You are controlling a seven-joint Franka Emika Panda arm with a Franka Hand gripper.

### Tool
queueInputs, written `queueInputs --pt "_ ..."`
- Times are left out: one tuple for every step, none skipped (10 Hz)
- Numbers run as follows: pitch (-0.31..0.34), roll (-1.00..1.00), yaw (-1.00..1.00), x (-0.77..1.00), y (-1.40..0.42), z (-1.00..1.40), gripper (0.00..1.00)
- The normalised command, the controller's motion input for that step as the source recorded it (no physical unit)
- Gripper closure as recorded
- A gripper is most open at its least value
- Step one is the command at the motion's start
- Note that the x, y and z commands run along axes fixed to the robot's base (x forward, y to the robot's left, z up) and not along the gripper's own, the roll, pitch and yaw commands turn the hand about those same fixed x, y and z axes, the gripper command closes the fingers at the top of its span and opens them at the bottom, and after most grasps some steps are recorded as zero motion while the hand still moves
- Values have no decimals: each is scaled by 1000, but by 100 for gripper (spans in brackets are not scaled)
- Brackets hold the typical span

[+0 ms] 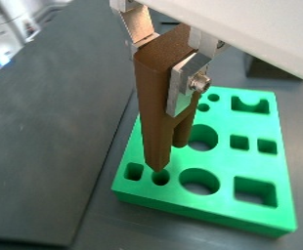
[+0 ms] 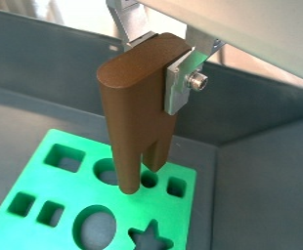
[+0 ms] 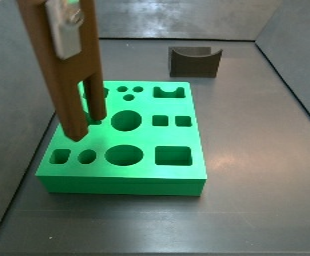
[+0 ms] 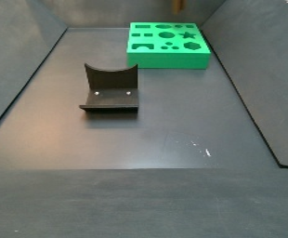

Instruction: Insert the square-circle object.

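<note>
The square-circle object [image 1: 157, 107] is a tall brown post forked into a thick leg and a thinner leg. My gripper [image 1: 165, 61] is shut on its upper part and holds it upright. It shows in both wrist views [image 2: 131, 107] and in a side view [image 3: 58, 80], with the gripper [image 3: 60, 28] at the top. The leg ends hang just over the green slab [image 1: 265, 210], near its edge row of holes. I cannot tell whether they touch it. The slab shows in both side views [image 3: 144, 172] [image 4: 172, 58]; only the post's leg ends show in one of them.
The dark fixture [image 4: 110, 88] with a curved notch stands on the grey floor apart from the slab, also in a side view [image 3: 195, 62]. Dark walls [image 3: 291, 70] ring the floor. The slab [image 2: 43, 181] has round, square and star-like holes.
</note>
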Motion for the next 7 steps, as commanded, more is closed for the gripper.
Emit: queueInputs --pt "0 14 -974 -251 0 -380 100" --pt "-13 0 -977 -260 0 -471 100" --pt "-14 0 -977 -257 0 -469 100" --pt "-10 0 -997 -206 0 -386 100" --pt "-6 0 -1000 -154 0 -257 100" --pt "-27 0 -1000 -109 0 -129 100" --pt "-56 -11 -1000 -43 0 -66 100"
